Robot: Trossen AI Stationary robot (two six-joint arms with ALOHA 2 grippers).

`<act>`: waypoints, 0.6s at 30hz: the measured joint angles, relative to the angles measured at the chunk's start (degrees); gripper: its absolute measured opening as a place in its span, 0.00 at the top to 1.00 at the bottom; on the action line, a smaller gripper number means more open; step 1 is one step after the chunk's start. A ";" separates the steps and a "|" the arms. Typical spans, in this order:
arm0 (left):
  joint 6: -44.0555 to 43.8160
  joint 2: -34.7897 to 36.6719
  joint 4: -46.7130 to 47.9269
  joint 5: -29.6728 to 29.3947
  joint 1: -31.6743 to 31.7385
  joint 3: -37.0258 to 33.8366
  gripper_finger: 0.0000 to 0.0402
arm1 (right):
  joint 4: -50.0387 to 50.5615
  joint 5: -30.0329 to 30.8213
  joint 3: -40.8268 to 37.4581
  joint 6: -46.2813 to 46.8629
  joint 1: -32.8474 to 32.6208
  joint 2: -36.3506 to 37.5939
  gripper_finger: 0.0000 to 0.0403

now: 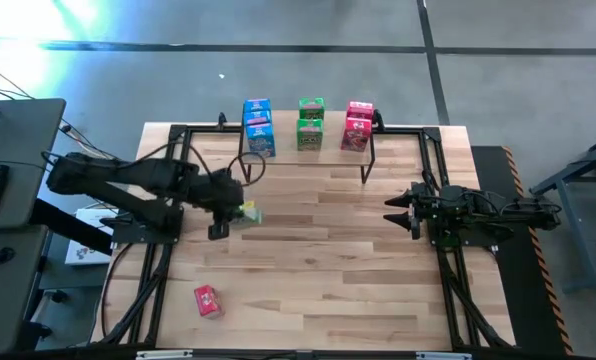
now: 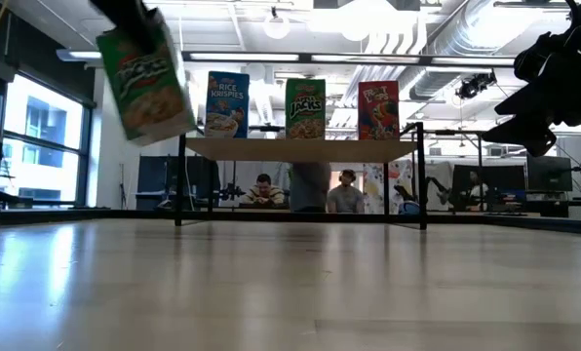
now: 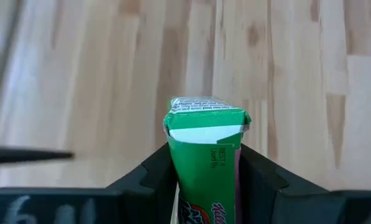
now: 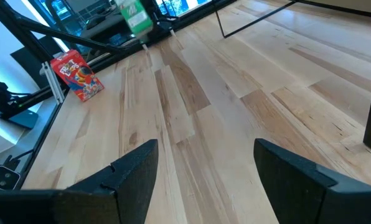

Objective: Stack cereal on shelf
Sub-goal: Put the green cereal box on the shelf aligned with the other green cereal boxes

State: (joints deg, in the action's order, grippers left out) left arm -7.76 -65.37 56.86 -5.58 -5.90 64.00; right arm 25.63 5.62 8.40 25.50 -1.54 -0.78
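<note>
Left of centre, the left gripper (image 1: 236, 212) clamps a green cereal box (image 1: 248, 213), tilted above the tabletop (image 1: 328, 260); tilt risks toppling boxes on the shelf (image 1: 308, 152). Right gripper (image 1: 400, 211) idles open.

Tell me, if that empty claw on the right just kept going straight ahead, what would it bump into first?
Probably nothing nearby. The right gripper, open, points across bare tabletop. Farther along sits the left gripper, holding a green cereal box; whether that lies exactly in line is unclear.

Two seated people (image 2: 263, 192) beyond the table (image 1: 308, 290)
</note>
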 joint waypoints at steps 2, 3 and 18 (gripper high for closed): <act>2.58 -0.45 -0.09 0.00 1.20 1.44 0.70 | 0.01 -0.02 0.00 0.02 -0.01 -0.01 0.36; 3.91 -0.74 -0.01 0.00 1.75 2.17 0.70 | 0.00 -0.01 0.00 0.00 0.00 -0.02 0.36; 20.52 -12.50 -0.18 0.05 6.44 14.00 0.69 | 0.01 -0.01 0.00 0.01 -0.01 -0.01 0.36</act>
State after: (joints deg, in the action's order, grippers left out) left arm 12.76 -77.87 56.68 -5.53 0.54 77.99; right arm 25.64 5.61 8.40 25.50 -1.55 -0.78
